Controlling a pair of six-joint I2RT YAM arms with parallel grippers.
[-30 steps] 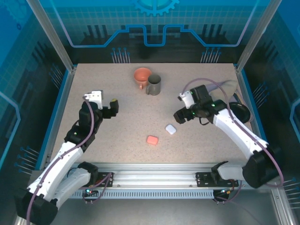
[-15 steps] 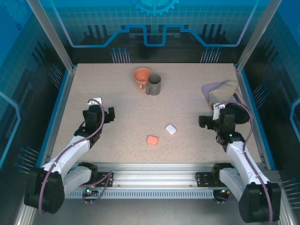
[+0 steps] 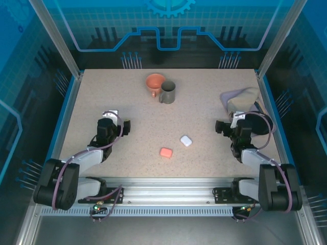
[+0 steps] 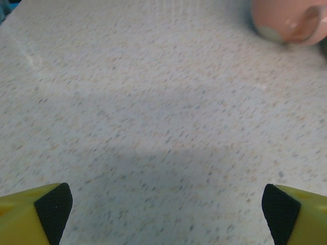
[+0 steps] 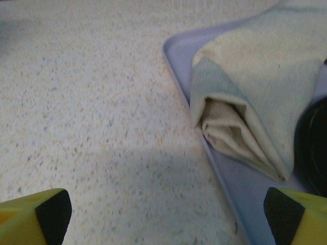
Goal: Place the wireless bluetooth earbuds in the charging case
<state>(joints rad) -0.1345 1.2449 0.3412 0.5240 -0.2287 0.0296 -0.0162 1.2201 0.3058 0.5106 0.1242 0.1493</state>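
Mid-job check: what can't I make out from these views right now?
Inside of white case and pink case: top view, too small to tell open or holding earbuds.
Orange cup: left wrist view, cut by top edge, blurred.
Black object: right wrist view, cut by right edge, partly behind folded cloth.

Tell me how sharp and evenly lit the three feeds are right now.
Top view: crisp, even light, pink case and white case clear. Left wrist: soft focus, cup blurred at the corner, broad shadow on the table. Right wrist: slightly soft, cloth readable, shadow across the table.
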